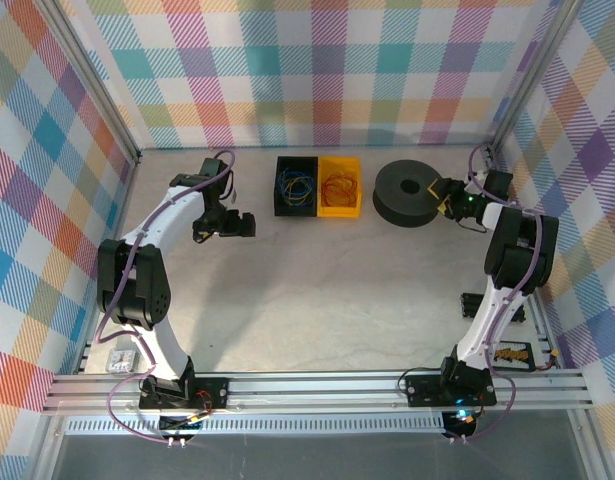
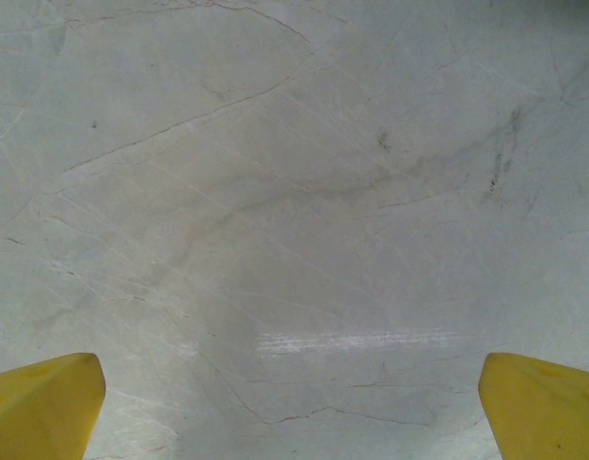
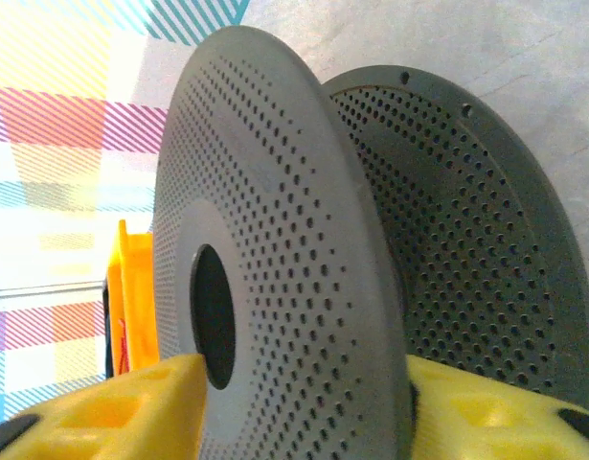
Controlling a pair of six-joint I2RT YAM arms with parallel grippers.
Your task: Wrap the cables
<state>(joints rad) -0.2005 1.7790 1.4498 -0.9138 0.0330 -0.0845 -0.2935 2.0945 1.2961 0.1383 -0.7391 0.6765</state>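
Your right gripper [image 1: 450, 198] straddles one flange of the grey spool [image 1: 392, 195] near the far right corner of the table [image 1: 317, 290], jaws about half closed. You cannot tell whether they clamp it. This likely readies the spool for winding. Your left gripper [image 1: 235, 226] hangs fully open and empty above bare table. The cables [image 1: 295, 185] lie coiled in the black bin [image 1: 278, 190] and yellow bin [image 1: 339, 211] by the far edge.

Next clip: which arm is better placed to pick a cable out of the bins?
Left, probably. The left claw hangs open over bare table just beside the black bin holding cables, while the right claw is across the table, its fingers straddling a flange of the grey spool.
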